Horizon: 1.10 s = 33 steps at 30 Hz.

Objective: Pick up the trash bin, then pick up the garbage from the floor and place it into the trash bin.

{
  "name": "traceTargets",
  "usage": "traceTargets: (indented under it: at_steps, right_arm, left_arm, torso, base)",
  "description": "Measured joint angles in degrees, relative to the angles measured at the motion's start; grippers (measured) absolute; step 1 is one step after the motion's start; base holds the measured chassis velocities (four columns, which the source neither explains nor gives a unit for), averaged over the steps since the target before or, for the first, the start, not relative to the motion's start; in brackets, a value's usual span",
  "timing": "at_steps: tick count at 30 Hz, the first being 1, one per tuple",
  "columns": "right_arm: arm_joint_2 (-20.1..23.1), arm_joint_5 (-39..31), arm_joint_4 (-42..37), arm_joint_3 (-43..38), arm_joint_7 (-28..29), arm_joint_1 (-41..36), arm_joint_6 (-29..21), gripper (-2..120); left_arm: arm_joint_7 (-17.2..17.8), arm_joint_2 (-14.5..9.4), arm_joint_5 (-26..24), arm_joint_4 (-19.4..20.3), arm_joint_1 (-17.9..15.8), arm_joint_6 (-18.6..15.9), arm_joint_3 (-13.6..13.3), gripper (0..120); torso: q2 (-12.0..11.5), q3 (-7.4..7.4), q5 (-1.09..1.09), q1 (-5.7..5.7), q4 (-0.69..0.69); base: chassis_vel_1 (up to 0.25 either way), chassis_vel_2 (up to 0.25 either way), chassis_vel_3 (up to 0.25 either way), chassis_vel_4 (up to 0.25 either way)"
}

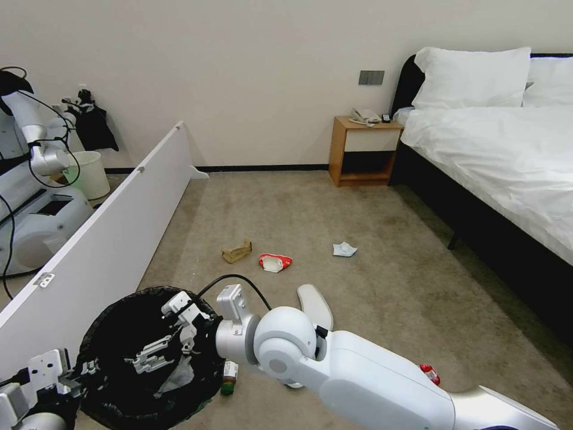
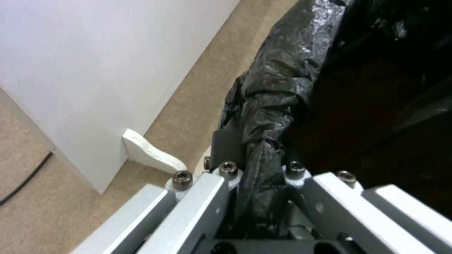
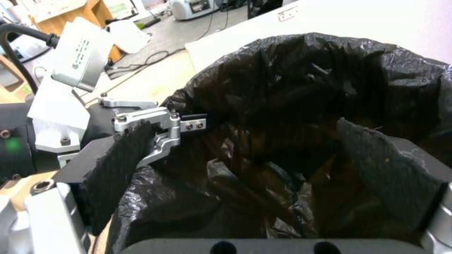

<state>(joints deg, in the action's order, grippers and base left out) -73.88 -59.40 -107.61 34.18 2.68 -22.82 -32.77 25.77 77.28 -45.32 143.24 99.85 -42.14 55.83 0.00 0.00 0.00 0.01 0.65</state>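
With the left tool clamping the bin rim by the floor's left edge, the right tool is hanging spread and empty over the bag mouth, so it is best keeping the bin level.

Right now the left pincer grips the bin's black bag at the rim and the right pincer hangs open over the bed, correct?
Not quite. The right pincer hangs open over the trash bin, not the bed, as the head view shows. The left pincer does grip the bag at the rim.
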Motion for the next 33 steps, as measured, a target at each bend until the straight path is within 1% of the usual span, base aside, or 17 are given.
traceTargets:
  at_steps: [7, 10, 11, 13, 14, 16, 17, 18, 20, 21, 23, 24, 27, 28, 30, 31, 33]
  right_arm:
    - [0.0, -0.1, -0.1, -0.1, -0.1, -0.1, 0.1, 100]
    - [-0.2, 0.3, -0.1, -1.1, -0.6, -0.5, 1.3, 100]
    - [-0.4, 0.5, -0.2, -2.4, -0.8, -0.8, 1.8, 100]
    - [-0.8, 1.5, -0.4, -7.7, -1.0, -1.7, 3.6, 100]
    - [-0.8, 1.5, -0.4, -7.7, -1.0, -1.7, 3.6, 100]
    - [-0.7, 4.7, 0.1, -13.5, -1.4, -3.2, 7.2, 100]
    - [-0.7, 4.7, 0.1, -13.5, -1.4, -3.2, 7.2, 100]
    - [-0.2, 6.7, 0.5, -16.7, -1.5, -4.5, 8.4, 100]
    - [1.1, 10.5, 1.0, -24.2, -1.5, -8.5, 9.4, 100]
    - [1.1, 10.5, 1.0, -24.2, -1.5, -8.5, 9.4, 100]
    - [3.2, 15.8, 1.0, -33.7, -1.5, -14.0, 9.8, 100]
    - [3.2, 15.8, 1.0, -33.7, -1.5, -14.0, 9.8, 100]
    - [5.2, 22.6, 0.5, -44.2, -1.8, -22.2, 11.1, 100]
    - [5.2, 22.6, 0.5, -44.2, -1.8, -22.2, 11.1, 100]
    - [5.3, 27.2, -0.4, -52.8, -2.3, -29.8, 12.0, 100]
    - [5.3, 27.2, -0.4, -52.8, -2.3, -29.8, 12.0, 100]
    - [4.7, 30.1, -0.9, -58.8, -2.4, -34.3, 12.4, 100]
  left_arm:
    - [0.0, -0.1, 0.0, 0.0, -0.1, 0.0, 0.0, 2]
    - [0.0, -0.1, 0.0, 0.0, -0.2, 0.0, 0.0, 2]
    - [0.0, -0.1, 0.0, 0.0, -0.3, 0.0, 0.0, 2]
    - [0.0, -0.1, 0.0, 0.0, -0.5, 0.0, 0.0, 2]
    - [0.0, -0.1, 0.0, 0.0, -0.5, 0.0, 0.0, 2]
    - [0.0, -0.2, 0.0, 0.0, -0.6, 0.0, 0.0, 2]
    - [0.0, -0.2, 0.0, 0.0, -0.6, 0.0, 0.0, 2]
    - [0.0, -0.2, 0.0, 0.0, -0.6, 0.0, -0.1, 2]
    - [0.0, -0.2, 0.0, 0.0, -0.7, 0.0, -0.1, 2]
    - [0.0, -0.2, 0.0, 0.0, -0.7, 0.0, -0.1, 2]
    - [-0.1, -0.3, -0.1, 0.0, -0.7, 0.0, -0.1, 2]
    - [-0.1, -0.3, -0.1, 0.0, -0.7, 0.0, -0.1, 2]
    - [-0.1, -0.3, -0.3, 0.0, -0.8, 0.0, -0.1, 2]
    - [-0.1, -0.3, -0.3, 0.0, -0.8, 0.0, -0.1, 2]
    - [-0.1, -0.2, -0.6, 0.0, -0.9, 0.0, 0.1, 2]
    - [-0.1, -0.2, -0.6, 0.0, -0.9, 0.0, 0.1, 2]
    - [-0.2, -0.2, -0.7, 0.0, -0.9, 0.0, 0.2, 2]
  torso:
    - [0.0, 0.00, 0.00, 0.00, 0.00]
    - [0.0, 0.00, 0.00, 0.00, 0.00]
    - [0.0, 0.00, 0.00, 0.00, -0.01]
    - [0.0, 0.00, 0.00, 0.00, -0.01]
    - [0.0, 0.00, 0.00, 0.00, -0.01]
    - [0.0, 0.00, 0.00, 0.00, -0.02]
    - [0.0, 0.00, 0.00, 0.00, -0.02]
    - [0.0, 0.00, 0.00, 0.00, -0.01]
    - [0.0, 0.00, 0.01, 0.00, 0.01]
    - [0.0, 0.00, 0.01, 0.00, 0.01]
    - [0.0, 0.00, 0.02, 0.00, 0.02]
    - [0.0, 0.00, 0.02, 0.00, 0.02]
    - [0.0, 0.00, 0.02, 0.00, 0.00]
    - [0.0, 0.00, 0.02, 0.00, 0.00]
    - [0.0, 0.00, 0.04, 0.00, 0.03]
    - [0.0, 0.00, 0.04, 0.00, 0.03]
    - [0.0, -0.01, 0.01, 0.00, 0.01]
  base:
    - [0.000, 0.000, 0.000, 0.000]
    - [0.000, 0.000, 0.000, 0.000]
    - [0.000, 0.000, 0.000, 0.000]
    - [0.000, 0.000, 0.000, 0.000]
    - [0.000, 0.000, 0.000, 0.000]
    - [0.000, 0.000, 0.000, 0.000]
    - [0.000, 0.000, 0.000, 0.000]
    - [0.000, 0.000, 0.000, 0.000]
    - [0.000, 0.000, 0.000, 0.000]
    - [0.000, 0.000, 0.000, 0.000]
    - [0.000, 0.000, 0.000, 0.000]
    - [0.000, 0.000, 0.000, 0.000]
    - [0.000, 0.000, 0.000, 0.000]
    - [0.000, 0.000, 0.000, 0.000]
    - [0.000, 0.000, 0.000, 0.000]
    - [0.000, 0.000, 0.000, 0.000]
    - [0.000, 0.000, 0.000, 0.000]
